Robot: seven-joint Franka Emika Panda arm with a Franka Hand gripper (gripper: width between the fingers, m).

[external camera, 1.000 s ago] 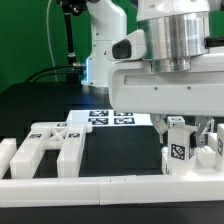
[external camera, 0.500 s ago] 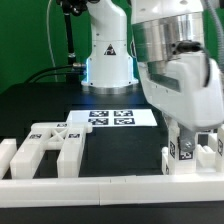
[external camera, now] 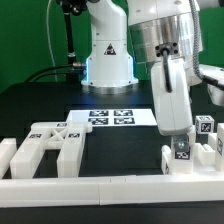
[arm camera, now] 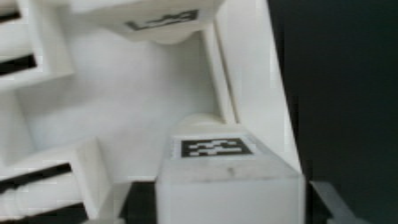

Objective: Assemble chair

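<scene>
Black table (external camera: 40,100), the marker board (external camera: 115,117) lying flat halfway back, a plain white border rail (external camera: 90,188) along the front edge. The chair bits are all matte white blocky plastic with black-and-white square tags: a slatted frame (external camera: 50,148) on the exterior view's left, and a cluster of cube-ended pieces (external camera: 185,155) on the right, tucked against the rail. The gripper (external camera: 176,128) hangs just over that cluster with a tagged block (arm camera: 214,150) close up at the wrist, but honestly I can't tell if the fingers are apart or clamped on it.

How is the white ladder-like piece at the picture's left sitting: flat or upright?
Flat. In the exterior view the frame piece lies on the black table, tagged face upward, beside the border rail.
</scene>
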